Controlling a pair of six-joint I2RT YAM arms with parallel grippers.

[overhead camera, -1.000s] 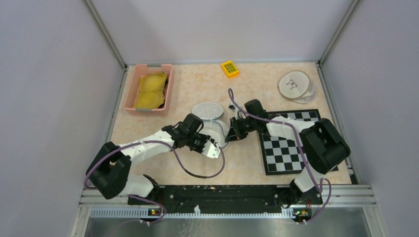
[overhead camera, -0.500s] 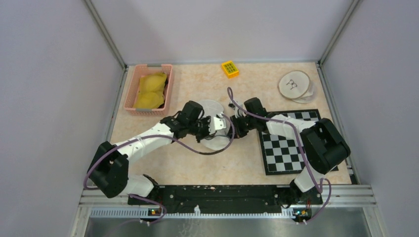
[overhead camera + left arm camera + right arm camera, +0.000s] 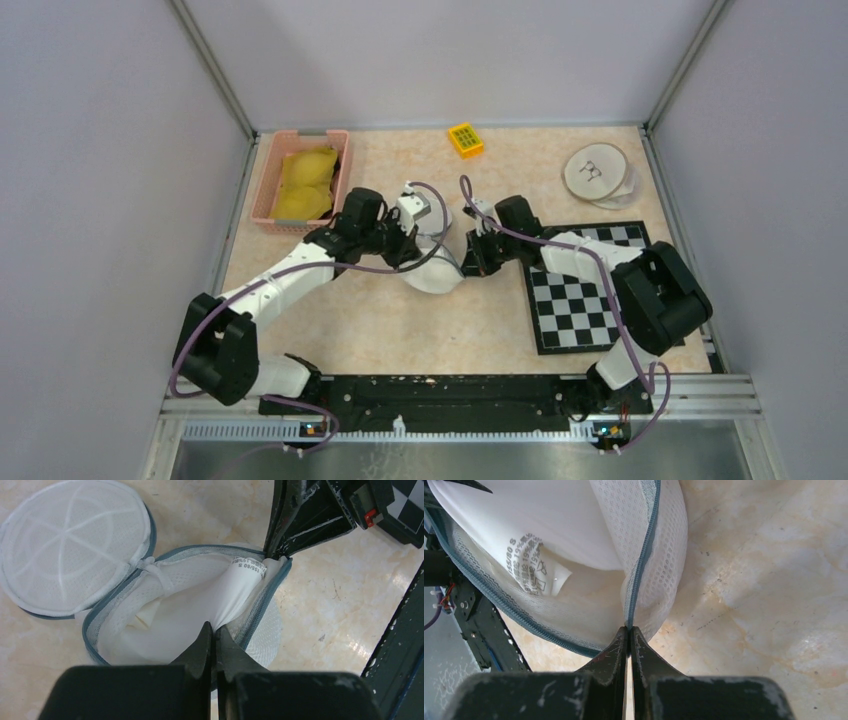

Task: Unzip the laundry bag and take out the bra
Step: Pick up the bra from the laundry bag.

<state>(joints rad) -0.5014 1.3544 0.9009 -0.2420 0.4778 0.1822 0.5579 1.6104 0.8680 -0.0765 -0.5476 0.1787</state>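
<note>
The left pincer is closed, its tips nipping a fold of the white bra; from that pinch the cloth runs taut across to the far side of the mouth of the bag, so the bra lies directly ahead of and under the tips, most of it inside the bag; its printed label sits at the rim opposite the tips. The zip is undone, and the round mesh lid lies flat on the worktop, joined to the bag at one point of the rim.

The right pincer is closed too, clamped on the bag's zip edge just beside the label; it faces the left pincer across the mouth, and the bra lies just beyond its tips, inside the mesh wall.

The bag lies about mid-worktop, between the two pincers; a chessboard lies just right of it, toward the right edge; a pink basket with yellow cloth stands at the far left corner; an orange box lies at the far edge; pale discs lie near the far right corner.
</note>
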